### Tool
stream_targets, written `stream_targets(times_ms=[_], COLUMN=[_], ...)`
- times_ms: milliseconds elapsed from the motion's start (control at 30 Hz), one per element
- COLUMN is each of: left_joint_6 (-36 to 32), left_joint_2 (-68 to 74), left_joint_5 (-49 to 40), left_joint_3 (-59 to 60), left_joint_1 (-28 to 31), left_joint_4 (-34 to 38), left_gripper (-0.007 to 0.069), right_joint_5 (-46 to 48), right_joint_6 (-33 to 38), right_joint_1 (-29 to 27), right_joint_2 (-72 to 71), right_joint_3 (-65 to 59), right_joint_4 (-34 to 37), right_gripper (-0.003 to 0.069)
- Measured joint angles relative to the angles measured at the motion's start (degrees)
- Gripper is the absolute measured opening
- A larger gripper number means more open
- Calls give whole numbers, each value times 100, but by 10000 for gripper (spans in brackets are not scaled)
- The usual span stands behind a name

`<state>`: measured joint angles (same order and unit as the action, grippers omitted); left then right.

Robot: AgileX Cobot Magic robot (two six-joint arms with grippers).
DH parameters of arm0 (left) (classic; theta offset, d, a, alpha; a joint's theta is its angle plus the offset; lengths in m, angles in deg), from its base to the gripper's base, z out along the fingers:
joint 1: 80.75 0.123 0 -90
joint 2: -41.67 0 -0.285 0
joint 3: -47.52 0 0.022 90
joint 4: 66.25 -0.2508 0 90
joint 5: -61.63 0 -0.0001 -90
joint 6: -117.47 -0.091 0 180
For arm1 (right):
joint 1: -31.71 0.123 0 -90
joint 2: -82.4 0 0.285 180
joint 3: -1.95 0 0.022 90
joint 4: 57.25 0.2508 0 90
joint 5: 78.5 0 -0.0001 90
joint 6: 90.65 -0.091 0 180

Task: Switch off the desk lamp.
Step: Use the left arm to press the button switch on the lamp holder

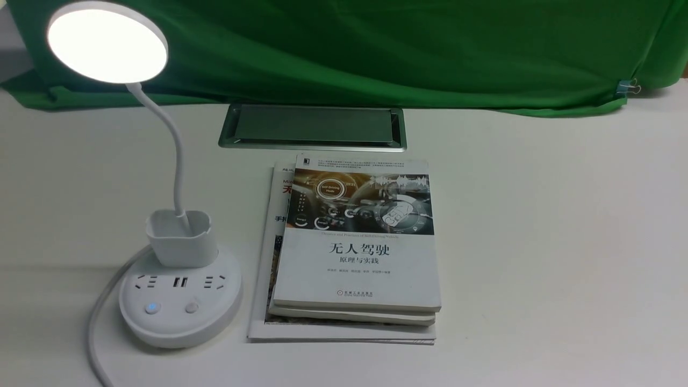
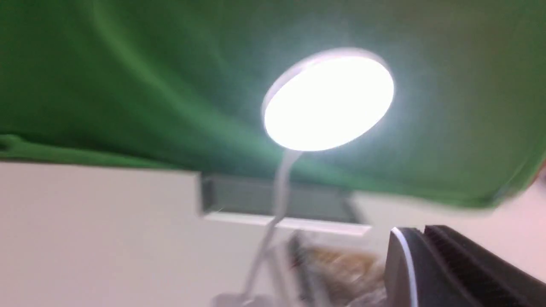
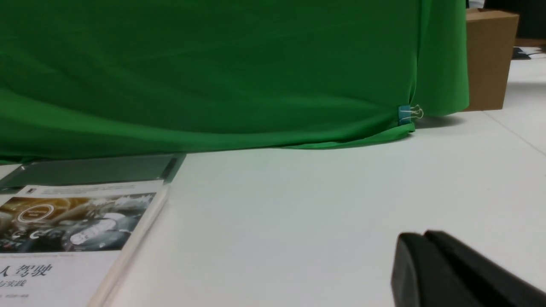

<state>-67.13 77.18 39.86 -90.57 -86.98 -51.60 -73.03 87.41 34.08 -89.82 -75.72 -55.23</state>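
Note:
The white desk lamp [image 1: 180,293] stands at the table's left front and is lit. Its round disc head [image 1: 107,43] glows at the upper left. A thin neck runs down into a small cup holder [image 1: 180,236]. The round base has sockets and two buttons; the left button [image 1: 152,308] glows blue, the right button [image 1: 192,307] is plain. The lit head also shows, blurred, in the left wrist view [image 2: 328,100]. My left gripper [image 2: 424,232] is shut and empty, above the table near the lamp. My right gripper [image 3: 422,236] is shut and empty over bare table. Neither arm shows in the front view.
A stack of books [image 1: 355,247] lies right of the lamp base; it also shows in the right wrist view [image 3: 72,238]. A metal cable hatch [image 1: 313,127] sits behind them. Green cloth [image 1: 376,48] hangs along the back. The lamp's white cord [image 1: 99,317] trails off the front left.

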Motion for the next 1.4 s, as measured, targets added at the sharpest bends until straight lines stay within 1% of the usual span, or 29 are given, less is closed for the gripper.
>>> stream_targets(times_ms=[200, 300, 400, 467, 533, 633, 733, 767, 867, 933, 1000, 1067, 1100, 1133, 1167, 1300, 1400], left_joint_6=[-15, -18, 361, 616, 735, 721, 600, 460, 245, 272, 628, 1170, 1211, 1435, 1472, 1343, 1165], left_joint_2=[676, 1142, 1640, 2007, 2341, 2759, 3113, 3330, 3602, 3767, 3935, 4203, 4232, 4520, 4708, 5200, 5552], left_joint_5=[-51, -205, -395, -573, -849, -1294, -1650, -1798, -1907, -1882, -1866, -1934, -1943, -2006, -2006, -1999, -1976], left_joint_3=[-23, -23, -23, -35, -97, -209, -299, -317, -317, -317, -351, -502, -522, -726, -875, -1236, -1429], left_joint_1=[0, 0, 0, 0, 0, 0, 0, -24, -267, -692, -1038, -1263, -1274, -1319, -1322, -1326, -1326], left_joint_4=[-109, -407, -752, -886, -962, -962, -898, -799, -555, -482, -714, -1357, -1416, -1792, -1918, -1941, -1760], left_gripper=[19, 19, 19, 19, 19, 19, 19, 19, 19, 19, 19, 19, 19, 19, 19, 19, 19], right_joint_5=[0, 0, 0, 0, 0, 0, 0, 0, 0, 0, 0, 0, 0, 0, 0, 0, 0], right_joint_6=[0, 0, 0, 0, 0, 0, 0, 0, 0, 0, 0, 0, 0, 0, 0, 0, 0], right_joint_1=[0, 0, 0, 0, 0, 0, 0, 0, 0, 0, 0, 0, 0, 0, 0, 0, 0], right_joint_2=[0, 0, 0, 0, 0, 0, 0, 0, 0, 0, 0, 0, 0, 0, 0, 0, 0], right_joint_3=[0, 0, 0, 0, 0, 0, 0, 0, 0, 0, 0, 0, 0, 0, 0, 0, 0], right_joint_4=[0, 0, 0, 0, 0, 0, 0, 0, 0, 0, 0, 0, 0, 0, 0, 0, 0], right_gripper=[36, 36, 36, 36, 36, 36, 36, 36, 36, 36, 36, 36, 36, 36, 36, 36, 36])
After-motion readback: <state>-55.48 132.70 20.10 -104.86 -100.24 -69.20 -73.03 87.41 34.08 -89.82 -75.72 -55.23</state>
